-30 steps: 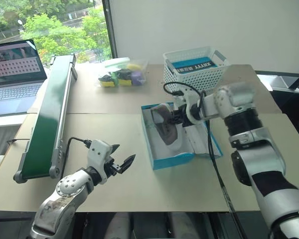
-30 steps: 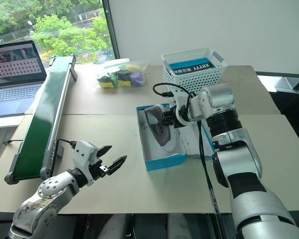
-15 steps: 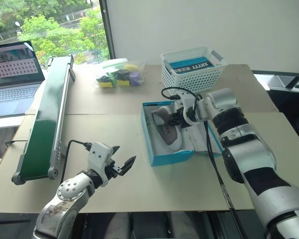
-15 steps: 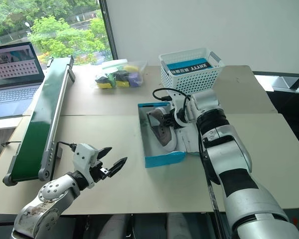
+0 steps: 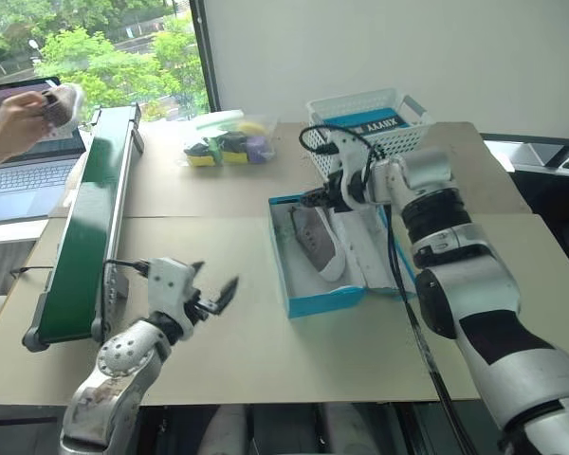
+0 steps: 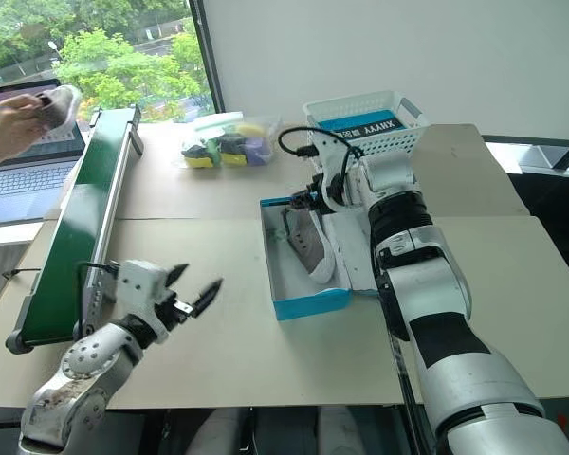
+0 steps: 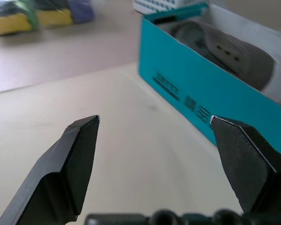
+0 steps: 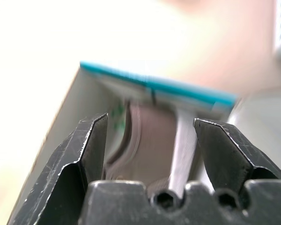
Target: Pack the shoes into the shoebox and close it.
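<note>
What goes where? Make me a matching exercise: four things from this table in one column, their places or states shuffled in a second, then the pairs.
Things:
1. sneaker
2. white basket
3. left gripper
4. laptop

Places or states:
A. open, above bare tabletop
B. beyond the green conveyor
C. lying inside the blue shoebox
D. behind the shoebox, at the table's far side

Pairs: 1-C, 2-D, 3-A, 4-B

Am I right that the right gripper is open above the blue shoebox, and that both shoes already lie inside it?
Not quite: the shoebox holds one shoe, as the left eye view shows. The other shoe is in a person's hand near the laptop. The right gripper is indeed open above the box.
</note>
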